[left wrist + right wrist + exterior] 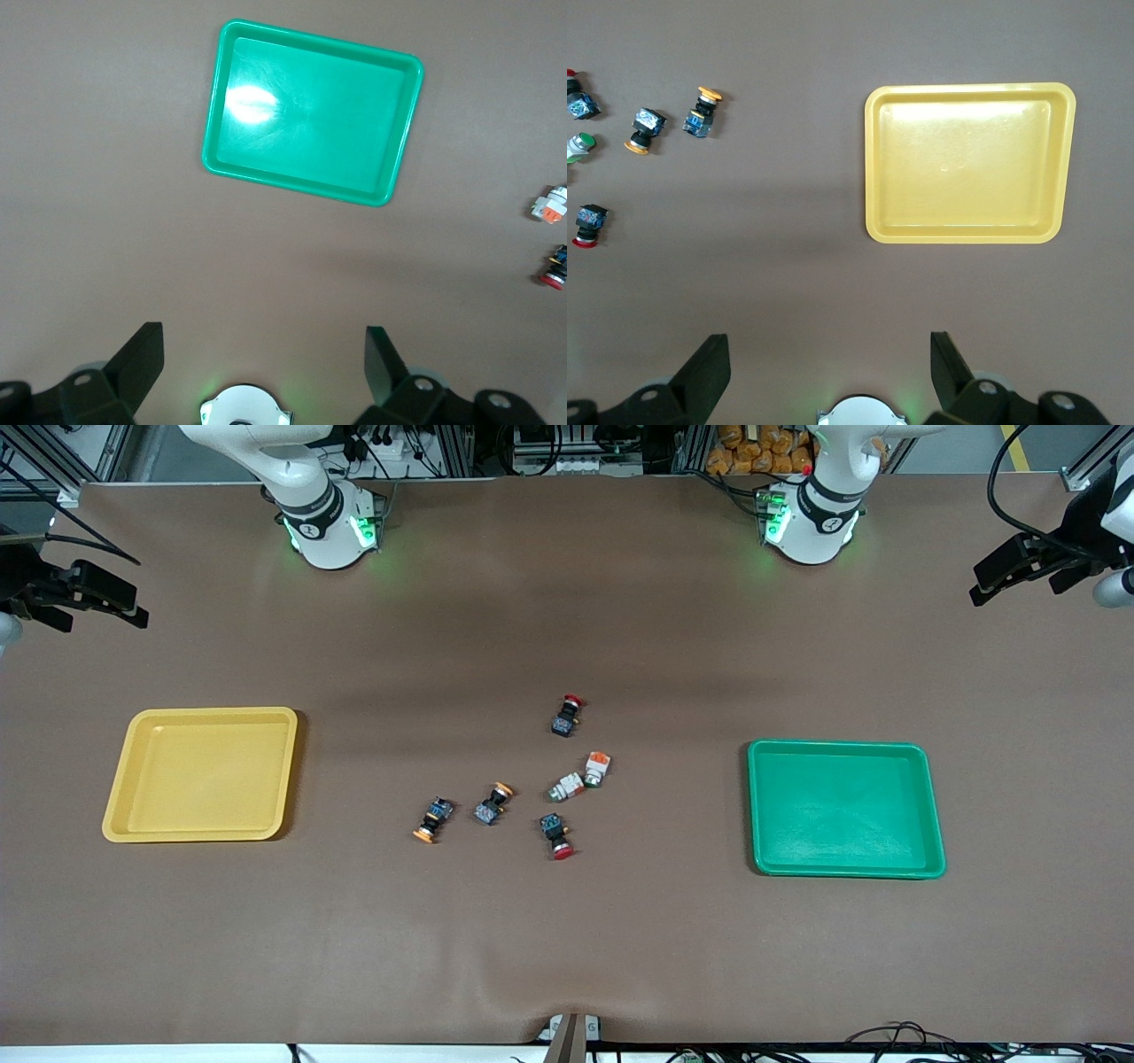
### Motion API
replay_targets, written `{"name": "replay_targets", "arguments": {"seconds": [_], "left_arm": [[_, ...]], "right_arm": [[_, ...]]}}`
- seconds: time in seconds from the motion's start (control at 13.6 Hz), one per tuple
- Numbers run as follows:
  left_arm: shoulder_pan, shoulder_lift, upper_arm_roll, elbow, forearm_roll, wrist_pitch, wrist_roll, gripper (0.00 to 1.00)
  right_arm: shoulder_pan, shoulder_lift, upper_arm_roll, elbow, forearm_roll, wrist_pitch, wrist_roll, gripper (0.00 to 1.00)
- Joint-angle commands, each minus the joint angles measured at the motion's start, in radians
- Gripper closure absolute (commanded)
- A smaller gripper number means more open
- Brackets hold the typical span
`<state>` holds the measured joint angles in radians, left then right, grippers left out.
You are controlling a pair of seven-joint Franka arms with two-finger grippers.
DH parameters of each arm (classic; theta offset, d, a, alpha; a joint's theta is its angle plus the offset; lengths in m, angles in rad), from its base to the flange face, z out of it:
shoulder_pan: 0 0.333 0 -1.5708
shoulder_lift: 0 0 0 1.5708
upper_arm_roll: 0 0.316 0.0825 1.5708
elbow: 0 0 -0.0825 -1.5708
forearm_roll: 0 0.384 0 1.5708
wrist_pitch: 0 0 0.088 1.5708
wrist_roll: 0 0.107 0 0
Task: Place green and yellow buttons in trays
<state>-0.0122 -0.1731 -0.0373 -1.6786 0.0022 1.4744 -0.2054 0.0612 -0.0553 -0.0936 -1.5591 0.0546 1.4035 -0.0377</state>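
The front camera looked down from high across the worktop (567,957), the arm bases at 12 o'clock. Each wrist camera faced straight down from well above. The left shared the green tray (312,115) (846,809) with it, the right the yellow tray (970,162) (202,773).

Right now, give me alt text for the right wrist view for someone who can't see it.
An empty yellow tray lies on a brown table, apart from scattered switches: two yellow-capped buttons, two red-capped switches and one green-tipped button. The open right gripper hangs above bare table.
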Motion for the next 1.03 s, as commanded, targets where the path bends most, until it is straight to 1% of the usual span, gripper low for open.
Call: {"name": "replay_targets", "arguments": {"seconds": [0.0, 0.22, 0.37, 0.44, 0.66, 0.81, 0.96], "left_arm": [[0.009, 0.006, -0.006, 0.017, 0.004, -0.023, -0.005, 0.00], [0.009, 0.026, -0.004, 0.049, 0.004, -0.040, -0.006, 0.00], [0.011, 0.070, -0.004, 0.112, 0.005, -0.101, -0.006, 0.00], [0.009, 0.073, -0.006, 0.117, 0.002, -0.108, -0.006, 0.00], [-0.002, 0.084, -0.018, 0.114, -0.001, -0.109, -0.014, 0.00], [-0.020, 0.090, -0.027, 0.085, -0.042, -0.109, -0.026, 0.00], [-0.026, 0.133, -0.077, 0.080, -0.050, -0.094, -0.069, 0.00]], "right_arm": [[-0.001, -0.023, 0.005, -0.025, -0.002, 0.011, 0.018, 0.00], [0.006, -0.020, 0.006, -0.030, -0.002, 0.006, 0.018, 0.00], [0.005, -0.012, 0.005, -0.021, -0.002, 0.006, 0.004, 0.00], [0.003, -0.008, 0.005, -0.016, -0.002, 0.008, 0.004, 0.00], [0.011, 0.018, 0.006, -0.004, -0.005, 0.003, 0.016, 0.00], [0.012, 0.051, 0.006, -0.006, -0.006, 0.002, 0.012, 0.00], [0.023, 0.081, 0.006, -0.002, 0.001, 0.014, 0.018, 0.00]]}}
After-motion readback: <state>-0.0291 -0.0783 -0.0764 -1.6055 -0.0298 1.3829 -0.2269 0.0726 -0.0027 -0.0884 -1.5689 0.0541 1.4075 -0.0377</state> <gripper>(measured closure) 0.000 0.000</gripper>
